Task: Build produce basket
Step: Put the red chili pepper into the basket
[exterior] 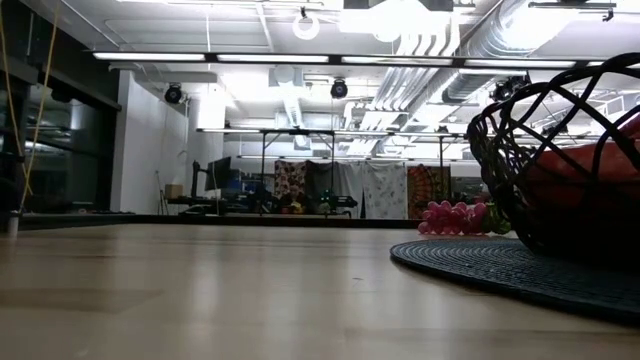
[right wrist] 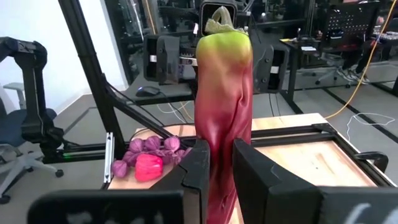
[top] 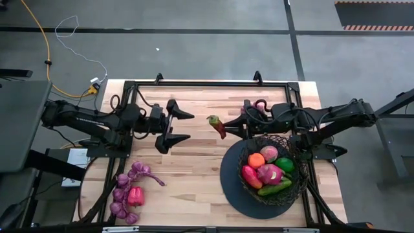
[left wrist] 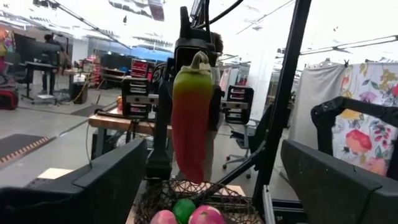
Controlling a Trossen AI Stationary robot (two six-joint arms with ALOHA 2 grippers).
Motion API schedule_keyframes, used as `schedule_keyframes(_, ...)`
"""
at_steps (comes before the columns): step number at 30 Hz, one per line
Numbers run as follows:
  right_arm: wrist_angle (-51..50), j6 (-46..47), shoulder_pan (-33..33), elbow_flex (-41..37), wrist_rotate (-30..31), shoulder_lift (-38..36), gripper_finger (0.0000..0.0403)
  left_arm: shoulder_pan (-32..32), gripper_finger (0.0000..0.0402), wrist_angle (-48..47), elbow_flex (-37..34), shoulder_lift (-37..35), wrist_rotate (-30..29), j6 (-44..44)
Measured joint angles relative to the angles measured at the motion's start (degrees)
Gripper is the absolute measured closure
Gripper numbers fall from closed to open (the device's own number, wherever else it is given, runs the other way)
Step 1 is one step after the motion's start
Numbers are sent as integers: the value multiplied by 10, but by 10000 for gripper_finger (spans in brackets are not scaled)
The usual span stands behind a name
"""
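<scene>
Pepper: long red toy pepper with green top point(right wrist: 222, 118), clenched upright in right gripper point(right wrist: 231, 163).
Left gripper point(top: 183, 127): released, empty, facing it.
Basket: round black wire-mesh bowl point(top: 294, 155), just beside right gripper.

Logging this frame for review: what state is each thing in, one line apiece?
Right pincer: shut on the long red pepper, held above the table.
Long red pepper: gripped, outside the basket.
Left pincer: open, empty, facing the pepper.
Basket: upright on its disc, partly filled with produce.
Grape bunches: lying on the table.
Small red pepper: on the table beside the purple onions.
</scene>
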Motion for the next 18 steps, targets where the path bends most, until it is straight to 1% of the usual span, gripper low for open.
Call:
schedule_keyframes(9, 0, -25, -1, 0, 1, 0, 357, 0, 41, 0, 0, 0, -35, 42)
schedule_keyframes(14, 0, -34, -1, 0, 1, 0, 357, 0, 41, 0, 0, 0, -37, 42)
schedule_keyframes(18, 0, -34, -1, 0, 1, 0, 357, 0, 41, 0, 0, 0, -51, 42)
